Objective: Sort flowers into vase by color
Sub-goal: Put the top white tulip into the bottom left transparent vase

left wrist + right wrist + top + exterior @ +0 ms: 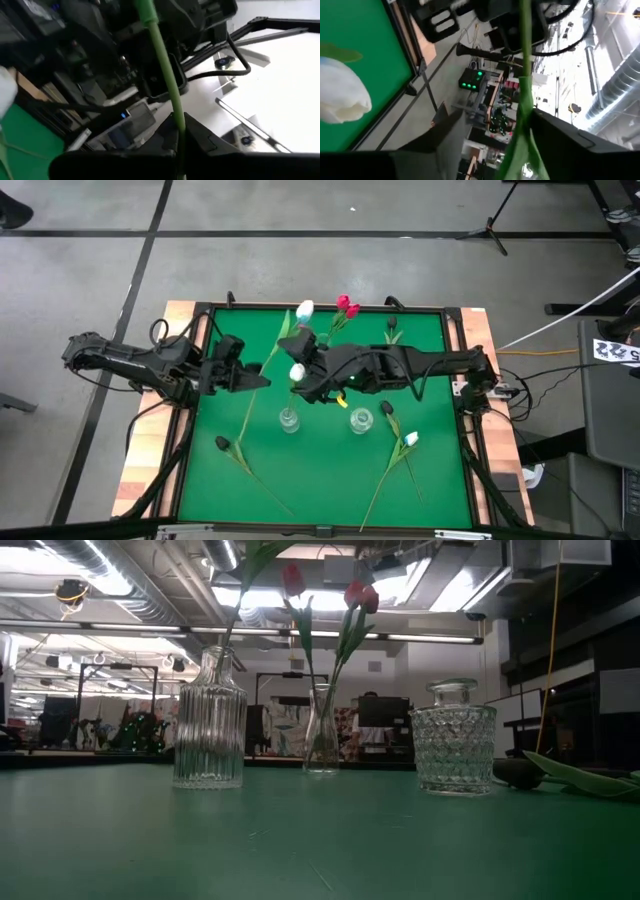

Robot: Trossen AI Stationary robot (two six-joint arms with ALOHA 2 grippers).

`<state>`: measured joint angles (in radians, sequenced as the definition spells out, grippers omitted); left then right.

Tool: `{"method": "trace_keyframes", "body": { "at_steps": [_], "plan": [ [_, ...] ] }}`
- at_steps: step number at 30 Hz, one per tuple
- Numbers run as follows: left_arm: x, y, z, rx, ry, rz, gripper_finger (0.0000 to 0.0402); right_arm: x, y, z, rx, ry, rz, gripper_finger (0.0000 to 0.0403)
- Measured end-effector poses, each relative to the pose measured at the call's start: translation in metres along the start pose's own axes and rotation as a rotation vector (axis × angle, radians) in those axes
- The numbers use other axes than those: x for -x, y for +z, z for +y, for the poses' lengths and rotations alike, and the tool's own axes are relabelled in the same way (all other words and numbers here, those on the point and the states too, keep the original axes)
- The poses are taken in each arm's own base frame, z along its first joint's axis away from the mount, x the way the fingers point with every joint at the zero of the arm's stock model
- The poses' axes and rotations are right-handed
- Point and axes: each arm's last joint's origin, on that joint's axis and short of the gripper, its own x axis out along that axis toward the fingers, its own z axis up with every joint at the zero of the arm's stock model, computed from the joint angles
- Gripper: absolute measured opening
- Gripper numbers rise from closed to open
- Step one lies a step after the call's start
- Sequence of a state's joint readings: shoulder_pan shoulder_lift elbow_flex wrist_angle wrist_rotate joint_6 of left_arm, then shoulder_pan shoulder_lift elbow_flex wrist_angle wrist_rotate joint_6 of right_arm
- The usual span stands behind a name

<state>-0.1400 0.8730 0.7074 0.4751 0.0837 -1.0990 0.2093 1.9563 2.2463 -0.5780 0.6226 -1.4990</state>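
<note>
Stem (pixel 165 80) prob. betw. L fingers (pixel 210 142)

Three red-pink tulips (pixel 347 306) stand upright in a slim glass vase (pixel 321 735) beyond the right hand (pixel 300 376), which has a white tulip (pixel 297 372) between its fingers — the left hand (pixel 262 379) pinches the same white tulip's (pixel 304 309) stem — while other tulips lie flat on the tabletop (pixel 320 470).

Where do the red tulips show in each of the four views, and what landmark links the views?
High view: red tulips at the top middle of the green mat.
Low view: red tulips at top centre, stems in the narrow vase.
Left wrist view: not in it.
Right wrist view: not in it.
Shared landmark: the green mat, seen in all four.
</note>
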Motion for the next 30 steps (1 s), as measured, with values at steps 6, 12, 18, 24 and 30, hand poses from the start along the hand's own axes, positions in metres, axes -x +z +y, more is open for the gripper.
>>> {"method": "trace_keyframes", "body": {
  "at_steps": [6, 12, 18, 24, 30],
  "plan": [
    [0.001, 0.008, 0.003, -0.128, 0.046, -0.090, 0.0002, 0.042, -0.005, -0.023, -0.069, -0.069, -0.029, 0.0247],
    [0.001, 0.003, 0.002, -0.516, 0.105, -0.095, 0.0001, 0.104, -0.035, -0.050, -0.322, -0.145, 0.000, 0.0241],
    [0.002, -0.018, -0.009, -0.890, 0.304, -0.196, 0.0001, 0.139, -0.065, -0.049, -0.563, -0.067, 0.030, 0.0237],
    [0.010, -0.039, -0.020, -1.064, 0.645, -0.293, 0.0000, 0.144, -0.070, -0.040, -0.680, 0.007, 0.059, 0.0237],
    [-0.005, -0.067, -0.006, -1.162, 0.735, -0.206, 0.0000, 0.141, -0.066, -0.034, -0.686, 0.057, 0.050, 0.0237]
  ]
}}
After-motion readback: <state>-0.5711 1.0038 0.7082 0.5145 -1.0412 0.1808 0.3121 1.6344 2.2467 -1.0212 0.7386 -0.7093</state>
